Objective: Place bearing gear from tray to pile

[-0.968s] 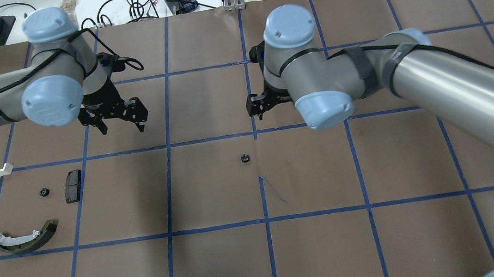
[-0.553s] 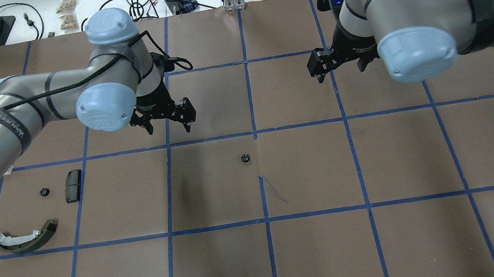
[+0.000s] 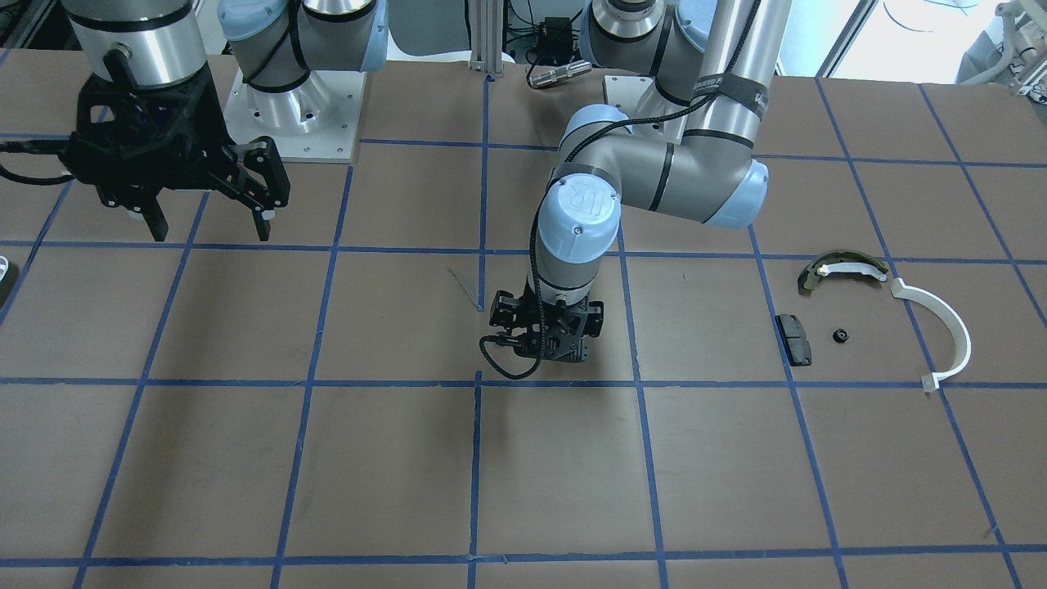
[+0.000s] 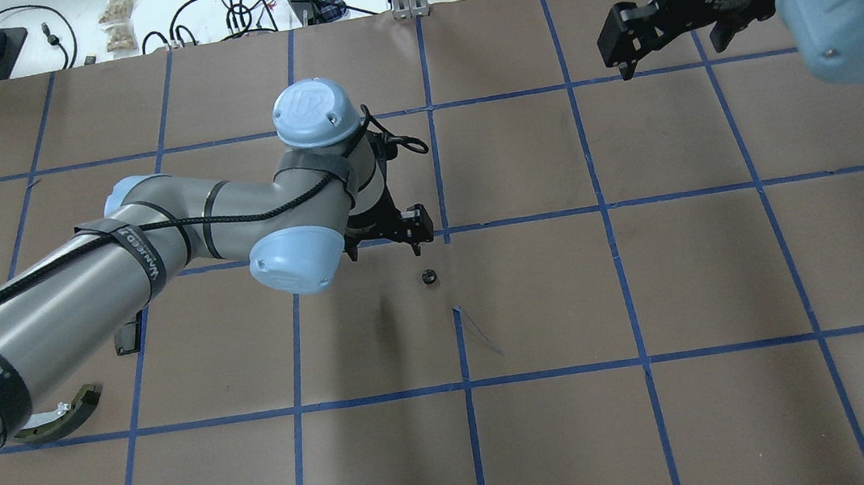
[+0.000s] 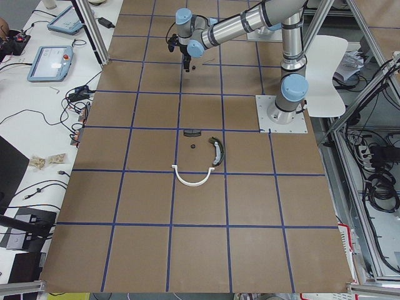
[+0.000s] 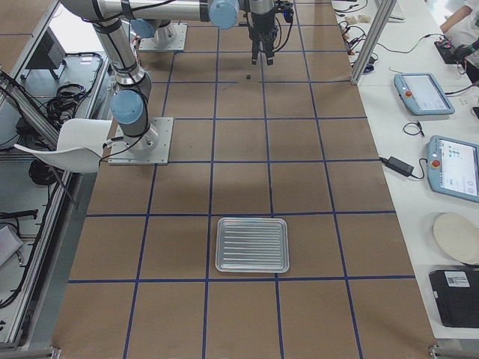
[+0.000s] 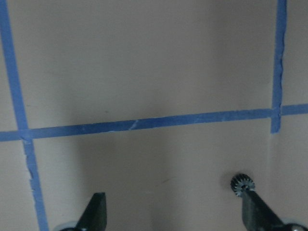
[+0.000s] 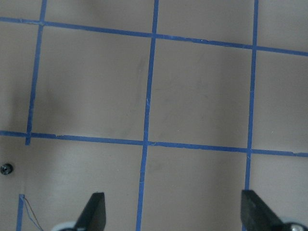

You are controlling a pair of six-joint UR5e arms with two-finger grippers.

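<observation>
Slipping risk: the bearing gear [image 7: 241, 184] lies right at one fingertip [image 7: 255, 211] of the left claw [image 7: 173, 204], off centre. A descent from here could, I judge, nudge it or pinch its rim so that it skitters away.
Left claw: fingers apart, holding nothing, low over the table [image 4: 649, 291].
Right claw [image 3: 211, 236]: apart, holding nothing, well away.
Gear look: tiny, black, toothed rim, lying flat.
Gear place: on the table beside a tape crossing [image 4: 445, 232], well apart from the pile [image 3: 842, 266].

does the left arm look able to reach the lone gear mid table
Probably yes: the left gripper hangs open beside the gear, nothing blocks it; the gear lies by one fingertip, so a small shift seems needed.
</observation>
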